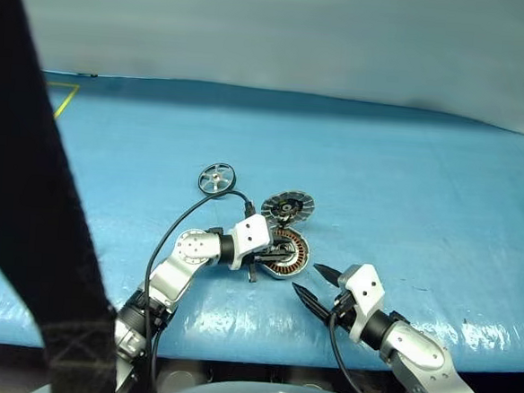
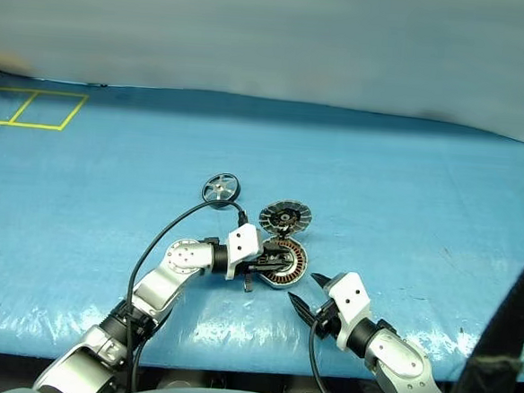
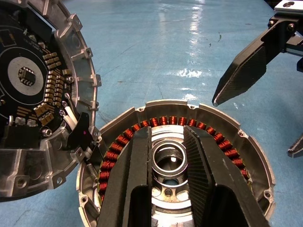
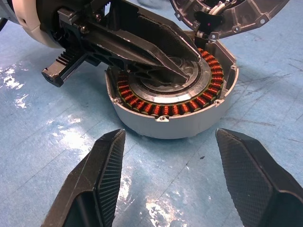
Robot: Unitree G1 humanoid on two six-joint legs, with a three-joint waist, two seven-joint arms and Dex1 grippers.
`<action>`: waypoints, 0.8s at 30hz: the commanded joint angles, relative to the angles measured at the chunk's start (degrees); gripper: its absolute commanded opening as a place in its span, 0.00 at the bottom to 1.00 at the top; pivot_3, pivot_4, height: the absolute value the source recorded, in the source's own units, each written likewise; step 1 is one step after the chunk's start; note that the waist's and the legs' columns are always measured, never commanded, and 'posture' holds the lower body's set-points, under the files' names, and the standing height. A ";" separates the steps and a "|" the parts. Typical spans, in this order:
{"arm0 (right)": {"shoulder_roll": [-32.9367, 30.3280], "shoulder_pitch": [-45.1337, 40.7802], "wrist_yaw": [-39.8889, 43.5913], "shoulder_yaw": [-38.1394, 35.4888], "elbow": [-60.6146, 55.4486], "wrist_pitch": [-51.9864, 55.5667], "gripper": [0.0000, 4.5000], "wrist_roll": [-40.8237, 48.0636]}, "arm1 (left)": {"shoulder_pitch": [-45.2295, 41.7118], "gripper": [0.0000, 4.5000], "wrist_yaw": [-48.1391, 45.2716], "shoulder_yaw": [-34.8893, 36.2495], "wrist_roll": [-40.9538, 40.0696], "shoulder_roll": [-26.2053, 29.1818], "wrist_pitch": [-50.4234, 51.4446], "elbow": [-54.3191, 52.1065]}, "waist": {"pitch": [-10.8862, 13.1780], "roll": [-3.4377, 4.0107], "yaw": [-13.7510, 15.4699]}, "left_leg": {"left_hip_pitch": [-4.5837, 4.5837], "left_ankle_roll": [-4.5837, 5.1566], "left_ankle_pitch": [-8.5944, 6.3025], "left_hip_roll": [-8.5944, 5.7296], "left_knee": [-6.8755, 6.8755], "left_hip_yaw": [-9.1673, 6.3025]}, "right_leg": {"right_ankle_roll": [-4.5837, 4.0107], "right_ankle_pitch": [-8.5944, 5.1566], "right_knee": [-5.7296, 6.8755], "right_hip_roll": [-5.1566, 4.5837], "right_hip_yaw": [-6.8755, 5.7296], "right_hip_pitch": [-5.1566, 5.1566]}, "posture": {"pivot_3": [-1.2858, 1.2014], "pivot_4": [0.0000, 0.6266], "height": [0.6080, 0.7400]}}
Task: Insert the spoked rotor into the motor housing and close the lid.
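Blue tabletop (image 1: 408,171), all parts well back from its front edge. Left pincer (image 3: 166,156) sits narrowed over the silver hub of the motor housing (image 4: 189,111); fingers straddle the hub, real grasp can't be confirmed. Right pincer (image 4: 170,182) released, jaws wide, just short of the housing's near wall. Lid (image 1: 288,206) leans at the housing's far rim, hinged open. Spoked rotor (image 1: 216,178) stands beyond the left pincer, apart from it, with the left arm nearer, so I'd fetch it with that one.
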 commanded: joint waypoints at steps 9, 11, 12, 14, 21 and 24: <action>-0.03 -0.89 0.64 -0.77 -1.55 -1.07 0.72 1.14 | 0.40 0.15 -0.56 -0.12 -0.03 0.52 0.63 -0.67 | -0.01 0.01 0.01 | 0.00 0.00 0.00 0.00 0.00 0.00 | 0.01 0.00 0.00 0.00 0.00 0.01 | 0.52 0.24 1.00; -0.12 -1.06 0.58 -0.42 -1.11 -1.13 0.72 0.71 | 0.56 0.15 -1.07 -0.06 -0.46 0.69 0.84 -1.09 | -0.01 0.01 0.00 | 0.00 0.00 0.00 0.00 0.00 0.00 | 0.00 0.01 0.00 0.00 0.00 0.00 | 0.52 0.24 1.00; -0.14 -1.11 0.55 -0.30 -0.96 -1.15 0.72 0.55 | 0.64 0.15 -1.30 -0.05 -0.66 0.75 0.91 -1.28 | -0.01 0.01 -0.01 | 0.00 0.00 0.00 0.00 0.00 0.00 | 0.01 0.01 0.00 0.00 0.00 0.00 | 0.52 0.24 1.00; -0.24 -1.12 0.55 -0.16 -0.78 -1.15 0.72 0.27 | 0.84 0.15 -1.83 -0.11 -1.09 0.89 1.07 -1.82 | -0.01 0.01 -0.03 | 0.00 0.00 0.00 0.00 0.00 0.00 | 0.00 0.01 0.00 0.01 0.00 0.00 | 0.52 0.24 1.00; -0.42 -1.51 0.43 -0.46 -0.28 -1.22 0.72 -0.28 | 0.81 0.15 -2.53 -0.61 -0.57 2.05 1.43 -2.26 | -0.01 0.01 -0.02 | 0.00 -0.01 0.00 0.00 0.00 0.00 | 0.00 0.01 0.01 0.01 0.00 0.00 | 0.52 0.24 1.00; -0.49 -1.64 0.52 -0.29 -0.16 -1.22 0.72 -0.46 | 0.84 0.15 -2.38 -0.58 -0.57 2.05 1.11 -2.11 | -0.01 0.01 -0.02 | 0.00 -0.01 0.00 0.00 0.00 0.00 | 0.01 0.01 0.01 0.01 0.00 0.01 | 0.52 0.24 1.00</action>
